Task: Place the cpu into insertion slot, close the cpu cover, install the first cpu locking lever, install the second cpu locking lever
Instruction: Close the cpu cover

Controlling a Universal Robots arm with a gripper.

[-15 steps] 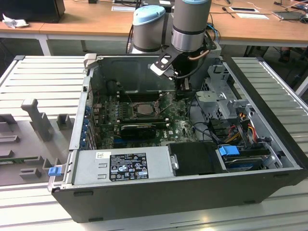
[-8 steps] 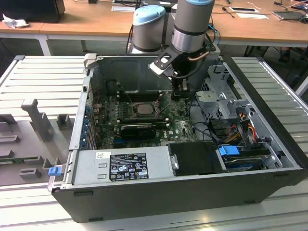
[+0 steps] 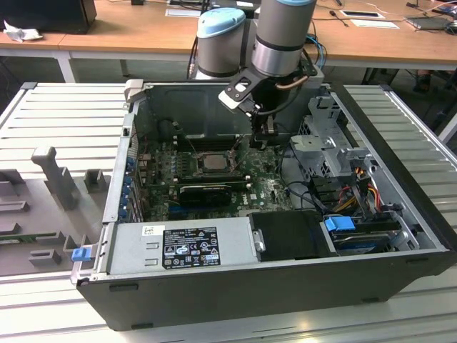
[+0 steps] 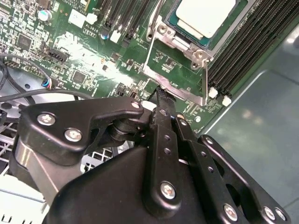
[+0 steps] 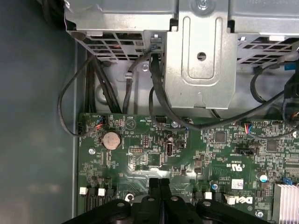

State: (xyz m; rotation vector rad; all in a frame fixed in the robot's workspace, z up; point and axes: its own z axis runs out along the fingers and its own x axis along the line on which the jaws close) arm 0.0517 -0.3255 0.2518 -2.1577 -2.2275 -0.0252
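The gripper point(image 3: 263, 138) hangs inside the open case point(image 3: 235, 293), low over the motherboard point(image 3: 264, 191), with its fingers pressed together and nothing between them. In both wrist views the two black fingers point(image 5: 154, 186) lie flat against each other. In the second wrist view the gripper point(image 4: 160, 93) has its tip just beside a corner of the slot point(image 4: 170, 74), close to the silvery plate there; whether it touches the plate I cannot tell. The cpu point(image 3: 212, 161) sits in the slot point(image 3: 227, 171), pale top up, at the middle of the board and on the exterior view's left of the gripper. In the second wrist view the cpu point(image 4: 205, 14) lies beside the cover point(image 4: 181, 42), whose frame stands raised, and a thin rod point(image 4: 205, 79) runs along one side of the slot. In the first wrist view the gripper point(image 5: 159, 183) points at the board, with black cables point(image 5: 154, 88) and a metal drive cage point(image 5: 201, 51) beyond. A power supply point(image 3: 178, 246) sits at the near wall of the case.
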